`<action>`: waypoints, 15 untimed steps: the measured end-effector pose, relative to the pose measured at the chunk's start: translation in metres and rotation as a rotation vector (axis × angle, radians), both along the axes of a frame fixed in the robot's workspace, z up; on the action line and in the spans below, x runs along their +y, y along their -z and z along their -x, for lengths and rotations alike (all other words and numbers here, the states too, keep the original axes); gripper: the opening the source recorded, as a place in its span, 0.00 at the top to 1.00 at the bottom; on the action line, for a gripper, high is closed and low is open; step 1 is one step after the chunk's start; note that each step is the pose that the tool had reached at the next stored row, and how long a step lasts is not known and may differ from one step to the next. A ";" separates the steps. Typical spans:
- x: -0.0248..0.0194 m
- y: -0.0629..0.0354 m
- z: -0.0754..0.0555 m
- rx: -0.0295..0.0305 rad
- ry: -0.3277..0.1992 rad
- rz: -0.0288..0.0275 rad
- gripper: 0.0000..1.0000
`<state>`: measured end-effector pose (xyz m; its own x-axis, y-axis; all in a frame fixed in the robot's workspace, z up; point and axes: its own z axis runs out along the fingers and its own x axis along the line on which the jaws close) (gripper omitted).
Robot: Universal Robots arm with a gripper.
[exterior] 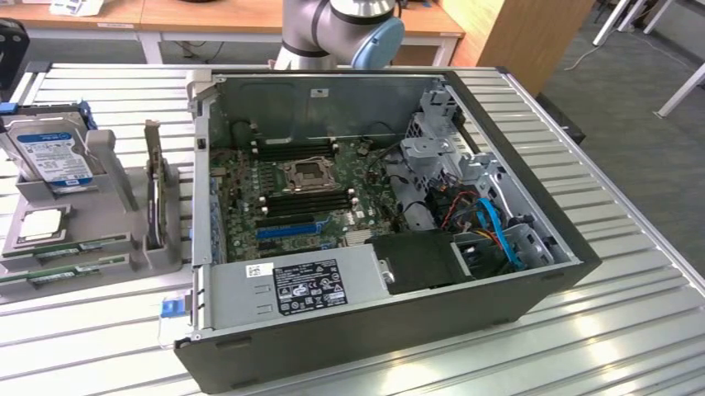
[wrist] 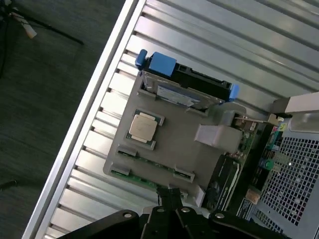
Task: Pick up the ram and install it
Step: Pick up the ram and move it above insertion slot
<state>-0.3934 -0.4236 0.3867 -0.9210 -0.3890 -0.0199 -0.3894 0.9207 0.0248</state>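
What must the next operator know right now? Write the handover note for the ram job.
Gripper: shut, holding nothing, hovering above the grey holder.
Ram sticks: two, both lying in the holder, which stands beside the open computer case.
Done: nothing lifted yet.
Left: picking up the ram and installing it in the case.
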 end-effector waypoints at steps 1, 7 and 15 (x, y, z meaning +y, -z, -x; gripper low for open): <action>0.0000 0.0000 0.000 0.0000 -0.018 0.0007 0.90; 0.0000 0.0003 0.000 -0.0001 -0.127 0.0039 0.90; 0.0000 0.0007 0.000 -0.0002 -0.273 0.0065 0.90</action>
